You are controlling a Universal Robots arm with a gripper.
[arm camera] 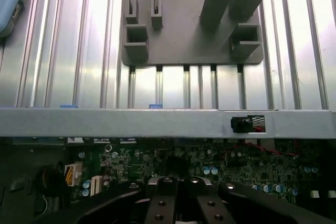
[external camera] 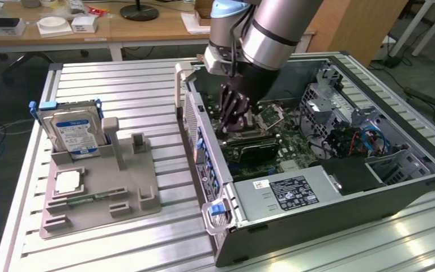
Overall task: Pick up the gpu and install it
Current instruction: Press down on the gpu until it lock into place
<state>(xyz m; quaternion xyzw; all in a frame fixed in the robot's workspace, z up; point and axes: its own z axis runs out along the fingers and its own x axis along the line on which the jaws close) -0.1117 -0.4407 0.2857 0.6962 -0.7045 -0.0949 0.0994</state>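
Exterior view: closed pincer inside open computer case, low over gpu on motherboard.

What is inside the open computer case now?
The green motherboard, the gpu lying over it, the gripper above that card. Whatever lies below the card is covered.

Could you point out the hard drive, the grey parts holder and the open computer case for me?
hard drive [external camera: 72, 131], exterior view, on its blue label.
grey parts holder [external camera: 131, 184], exterior view, on its flat base.
computer case [external camera: 316, 212], exterior view, on its near side wall.
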